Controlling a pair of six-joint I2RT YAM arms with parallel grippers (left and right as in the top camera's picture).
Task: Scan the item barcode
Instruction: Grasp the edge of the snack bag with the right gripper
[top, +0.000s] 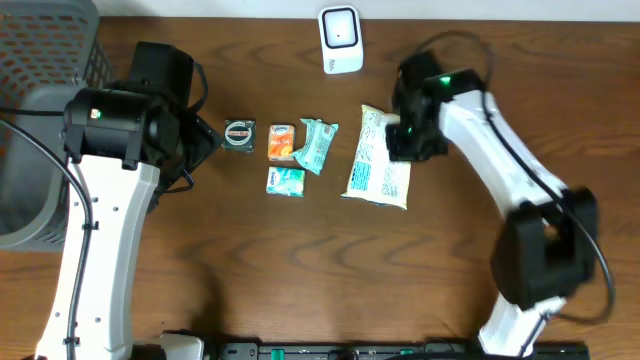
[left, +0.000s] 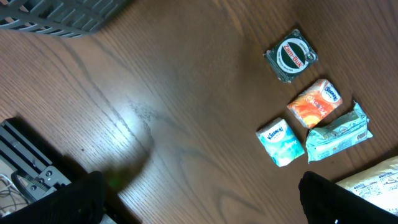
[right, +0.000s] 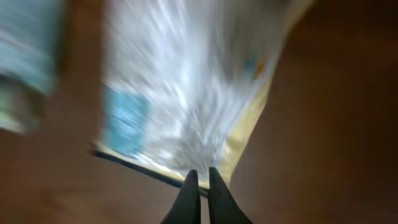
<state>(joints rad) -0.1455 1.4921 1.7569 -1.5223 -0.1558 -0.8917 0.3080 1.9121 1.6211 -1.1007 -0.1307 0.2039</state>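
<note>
Nearest the front edge of the table (top: 300, 270): a teal pack (left: 280, 140) marked "Kleenex".

Just behind it, lined up mid-table: tin (left: 290, 56) lettered "Zam-Buk", orange pack (left: 315, 102) with print too small to read, and a teal wrapper (left: 339, 134).

Left of the tin: left gripper (left: 200, 186), spread fully wide and holding nothing.

Right of the wrapper, lying flat: the bag (top: 375, 175), white with blue print, lettering unreadable, no barcode in sight.

At its far right edge: right gripper (right: 199, 177), fingers pressed together in the air above the bag.

Farthest off, at the far edge: the white scanner (top: 340, 40), well apart from the bag.

Likely risks from here:
- slipping free of a thin pinch on slick film
- sagging or folding on the lift, hiding the code from the scanner
- brushing the wrapper just beside it
- presenting the wrong face, with the barcode's side unknown
</note>
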